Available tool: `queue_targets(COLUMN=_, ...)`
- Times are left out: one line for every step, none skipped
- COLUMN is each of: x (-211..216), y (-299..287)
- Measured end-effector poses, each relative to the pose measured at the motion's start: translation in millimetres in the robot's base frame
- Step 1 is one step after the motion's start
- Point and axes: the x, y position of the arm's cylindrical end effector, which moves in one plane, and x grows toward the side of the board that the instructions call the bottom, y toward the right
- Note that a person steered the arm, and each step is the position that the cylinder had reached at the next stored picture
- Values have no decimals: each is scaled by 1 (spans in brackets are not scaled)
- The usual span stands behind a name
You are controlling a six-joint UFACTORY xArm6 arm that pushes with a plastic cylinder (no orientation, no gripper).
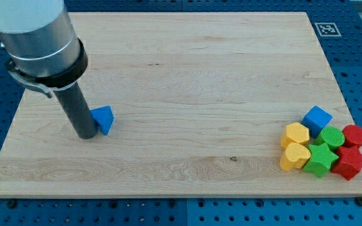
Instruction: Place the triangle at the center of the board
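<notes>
My tip (85,135) touches the blue triangle (104,118) from its 9 o'clock side, far toward 9 o'clock on the surface (181,75). No hand exists. The push is starting; next, I judge, steady shove toward 3 o'clock to centre.

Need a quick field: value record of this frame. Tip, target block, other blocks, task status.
tip: my tip on the board, view's left, touching the left side of the blue triangle
target: blue triangle, far left of the board's center
cluster: view's bottom right, packed together: blue cube, two yellow blocks, green round block, green star, two red blocks
status: triangle not yet at center; a push toward the view's right looks needed
</notes>
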Motion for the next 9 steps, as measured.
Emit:
queue_targets(x=0, y=36)
queue_targets(x=-10, y=41)
queue_targets(x=-24, y=3)
queue_targets(x=-26, y=-29)
queue_targets(x=-41, y=-4)
queue_targets(x=-41, y=23)
queue_targets(x=-44, y=19)
queue_targets(x=-55, y=46)
queue_targets(x=-55, y=84)
